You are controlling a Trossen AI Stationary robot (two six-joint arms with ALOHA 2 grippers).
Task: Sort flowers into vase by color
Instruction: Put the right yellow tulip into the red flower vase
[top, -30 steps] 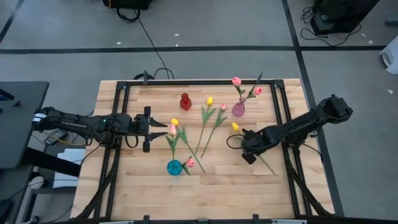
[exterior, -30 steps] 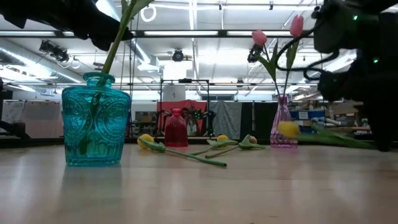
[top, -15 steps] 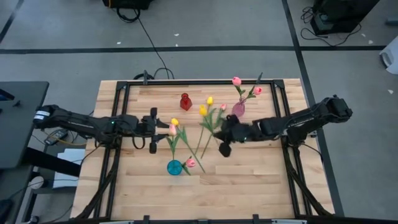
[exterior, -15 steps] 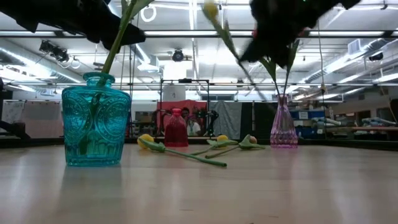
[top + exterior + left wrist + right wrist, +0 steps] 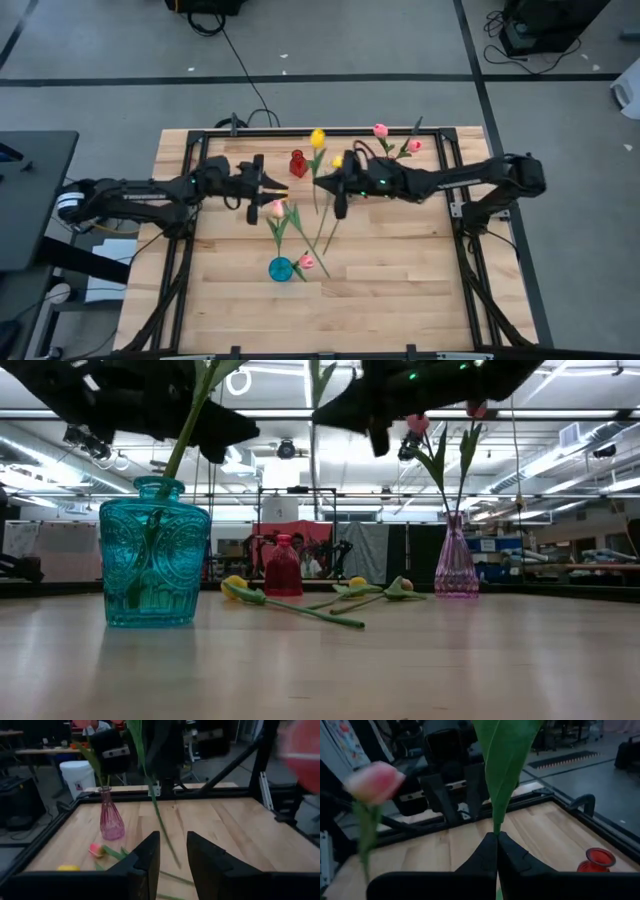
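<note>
My right gripper (image 5: 322, 185) hangs over the table's middle, pointing left, shut on a yellow tulip (image 5: 318, 138) that stands upright in the air beside the red vase (image 5: 298, 163). My left gripper (image 5: 276, 184) faces it from the left, level and open. In the left wrist view the tulip's green stem (image 5: 159, 820) comes down in front of the gap between the fingers (image 5: 173, 852); whether it touches them I cannot tell. Loose tulips (image 5: 337, 160) lie flat on the wood. My right gripper pinches the yellow tulip between its two shut fingers (image 5: 496, 842), at the base of a broad green leaf (image 5: 502, 775) on the stem. The fingers come in level from the table's right and lie across the stem. The tulip is lifted clear, upright, head up, its stem end hanging below.
A teal vase (image 5: 281, 268) near the front holds pink tulips (image 5: 277, 208). A pink vase (image 5: 456, 555) with two pink tulips (image 5: 380, 130) stands at the far right, partly under my right arm. Black frame rails (image 5: 450, 165) border the table.
My right gripper has risen from the table's right side and swung toward the left and far edge, tipping from pointing down to level. The yellow tulip came off the wood with it and now stands upright. My left gripper has moved toward the far edge and the tulip.
</note>
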